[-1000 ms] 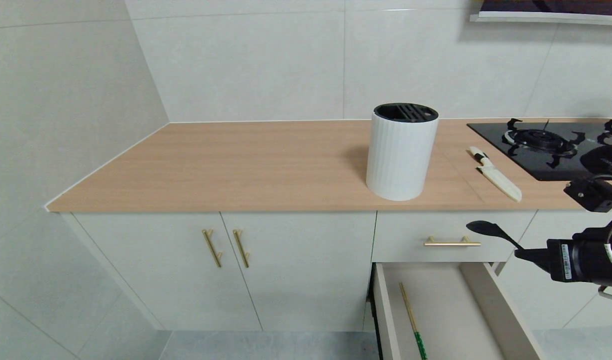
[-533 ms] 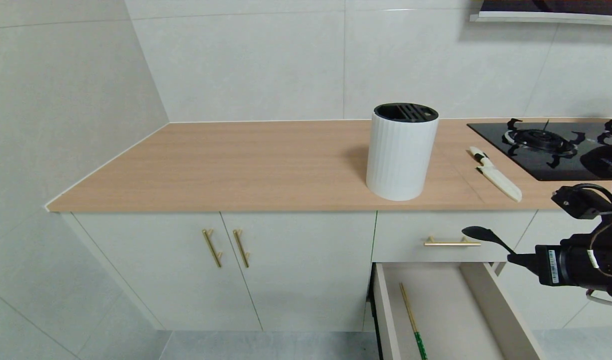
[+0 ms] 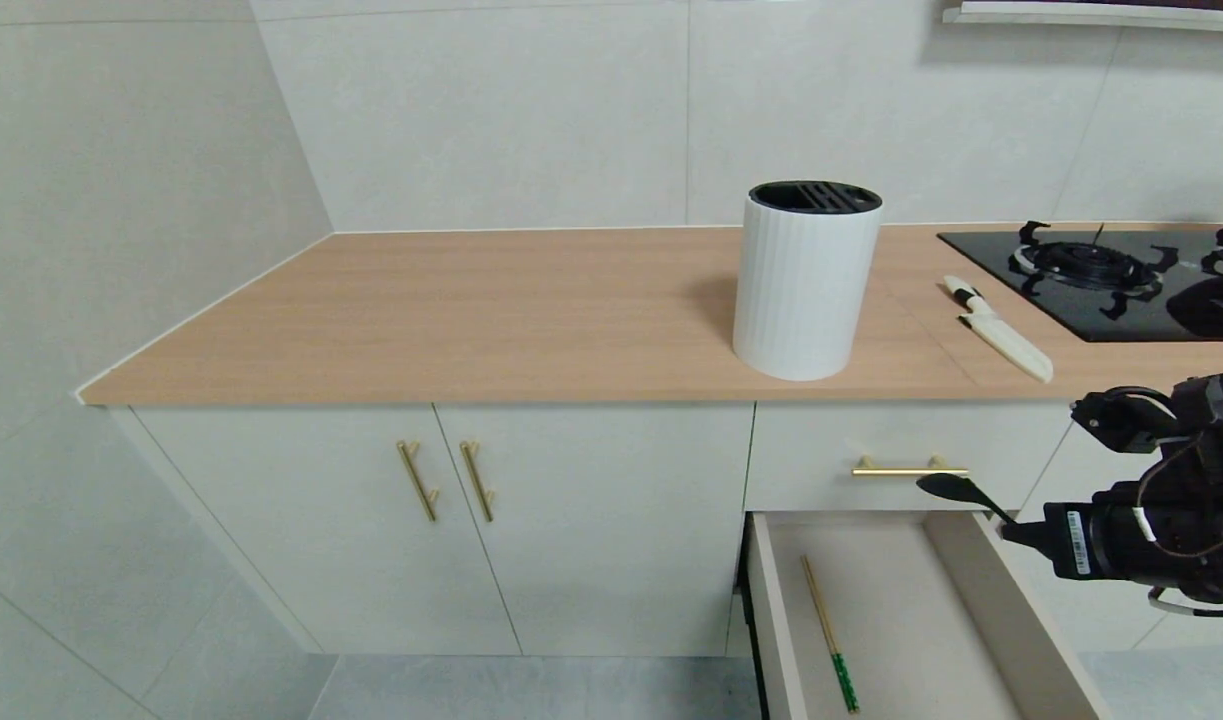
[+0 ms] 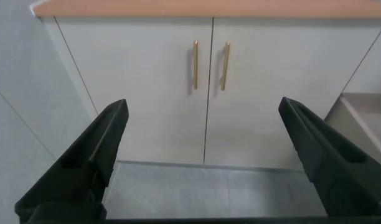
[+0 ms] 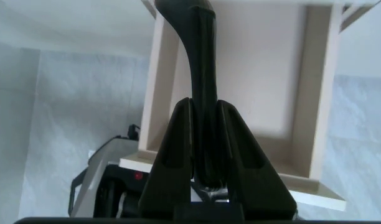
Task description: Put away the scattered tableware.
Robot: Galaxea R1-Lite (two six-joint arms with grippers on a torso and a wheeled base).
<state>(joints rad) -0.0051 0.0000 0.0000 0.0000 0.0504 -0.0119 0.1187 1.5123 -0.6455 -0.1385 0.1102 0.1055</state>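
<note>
— Fingers on the right gripper: what have they got?

— They're clamped on the handle end of a black spoon. It is held in the air over the right wall of the open drawer, about 4 o'clock from the white knife holder. The left gripper has its fingers wide apart, holding nothing, facing the cabinet doors.

— Which way does the spoon lie?

— In the head view its long axis runs from 4 to 10 o'clock, roughly level. The bowl leads toward 10, just under the brass handle of the shut drawer above.

— What might go wrong?

— Released here, I'd guess it lands on the drawer wall and tips out, since it isn't well over the inside. Pushing on toward 10 could knock the bowl against that brass handle. A grip so far back may also let the bowl droop. The chopsticks lie on the drawer's 9 o'clock side, so they are less of a worry.
</note>
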